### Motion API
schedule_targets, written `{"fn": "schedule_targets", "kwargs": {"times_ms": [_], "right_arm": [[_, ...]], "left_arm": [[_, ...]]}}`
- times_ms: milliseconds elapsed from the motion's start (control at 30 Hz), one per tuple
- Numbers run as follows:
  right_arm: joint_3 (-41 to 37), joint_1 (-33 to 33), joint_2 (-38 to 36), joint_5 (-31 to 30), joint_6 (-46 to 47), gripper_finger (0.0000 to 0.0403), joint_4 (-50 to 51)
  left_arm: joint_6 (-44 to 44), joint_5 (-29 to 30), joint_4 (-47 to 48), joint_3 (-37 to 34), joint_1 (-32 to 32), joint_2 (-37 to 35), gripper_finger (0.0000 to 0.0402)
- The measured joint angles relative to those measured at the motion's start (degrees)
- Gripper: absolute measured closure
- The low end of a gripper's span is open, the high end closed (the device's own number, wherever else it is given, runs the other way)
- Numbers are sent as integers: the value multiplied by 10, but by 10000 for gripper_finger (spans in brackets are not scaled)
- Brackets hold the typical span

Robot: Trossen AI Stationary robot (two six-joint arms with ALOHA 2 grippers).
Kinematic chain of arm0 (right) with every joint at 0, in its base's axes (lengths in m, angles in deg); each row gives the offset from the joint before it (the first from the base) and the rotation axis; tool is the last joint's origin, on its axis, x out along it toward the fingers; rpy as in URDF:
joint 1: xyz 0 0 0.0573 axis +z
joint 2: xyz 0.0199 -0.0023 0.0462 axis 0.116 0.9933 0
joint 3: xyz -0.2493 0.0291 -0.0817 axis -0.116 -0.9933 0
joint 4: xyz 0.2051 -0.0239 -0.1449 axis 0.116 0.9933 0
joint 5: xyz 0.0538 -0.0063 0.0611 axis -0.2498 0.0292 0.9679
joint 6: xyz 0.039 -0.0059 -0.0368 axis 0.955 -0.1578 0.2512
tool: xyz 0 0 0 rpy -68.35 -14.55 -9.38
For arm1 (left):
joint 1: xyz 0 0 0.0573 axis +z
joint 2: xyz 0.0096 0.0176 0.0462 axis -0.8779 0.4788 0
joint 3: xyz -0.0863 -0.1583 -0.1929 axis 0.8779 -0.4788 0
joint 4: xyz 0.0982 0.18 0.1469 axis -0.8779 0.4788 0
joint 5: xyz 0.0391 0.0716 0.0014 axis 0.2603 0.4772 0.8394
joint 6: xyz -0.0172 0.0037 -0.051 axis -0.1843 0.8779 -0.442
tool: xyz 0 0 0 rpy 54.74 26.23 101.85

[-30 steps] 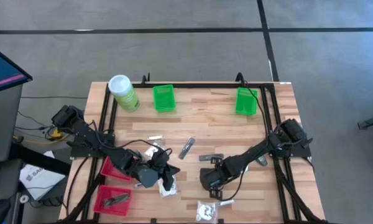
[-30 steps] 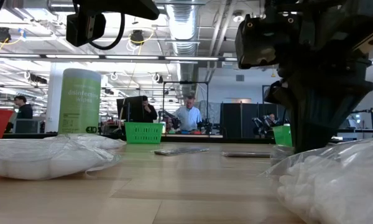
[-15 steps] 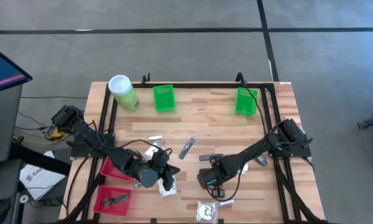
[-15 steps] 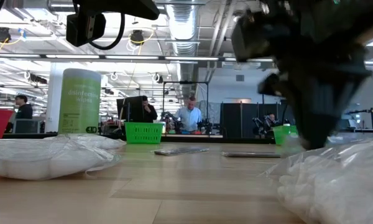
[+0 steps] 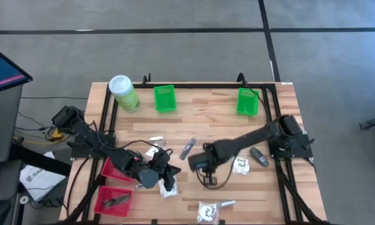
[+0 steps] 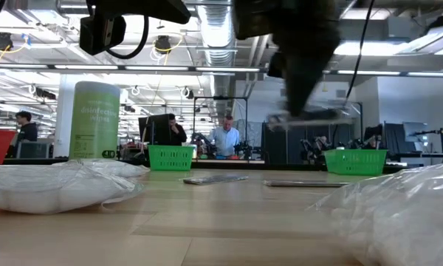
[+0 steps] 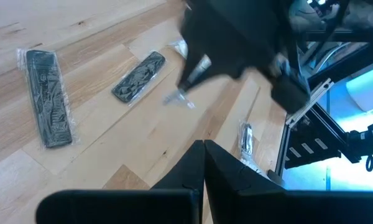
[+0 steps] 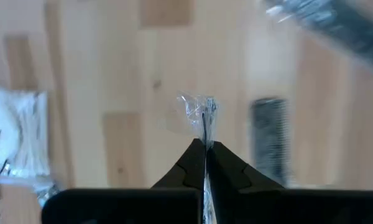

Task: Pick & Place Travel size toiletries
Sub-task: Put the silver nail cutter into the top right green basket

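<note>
High view shows us the right gripper (image 5: 200, 167) near the middle of the wooden table (image 5: 194, 125), a little below and right of the frame's centre, its arm stretching in from the right edge. Our right wrist view shows the two dark fingers (image 8: 196, 163) pressed together on a thin clear sachet (image 8: 202, 112), whose crinkled tip sticks out past the fingertips above the wood. In the low view we see that same gripper (image 6: 303, 111) blurred at upper centre, lifted off the table with the slim packet hanging from it. We find the left gripper (image 5: 165, 177) at lower left of centre in the high view, its fingers closed with nothing between them, as the left wrist view (image 7: 204, 163) confirms; it sits beside a white crinkly packet (image 5: 169, 190). Other toiletries lie scattered: a dark grey stick (image 5: 187, 149) at centre, an oval dark piece (image 5: 259, 157) at right, a white packet (image 5: 240, 165) just left of it, and another white packet (image 5: 207, 212) at the bottom edge. Along the upper edge of the table we see the light-green canister (image 5: 123, 92) at left and two green baskets (image 5: 165, 99) (image 5: 247, 102); red baskets (image 5: 114, 200) sit at lower left, one holding a dark item.
</note>
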Motion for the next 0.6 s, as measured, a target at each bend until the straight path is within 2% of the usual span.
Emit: {"fn": "schedule_targets", "kwargs": {"times_ms": [300, 600], "right_arm": [[82, -102, -2, 0, -68, 403, 105], [88, -232, -48, -2, -126, 403, 159]], "left_arm": [[-2, 2, 1, 0, 0, 0, 401], [-9, 1, 2, 0, -9, 0, 401]]}}
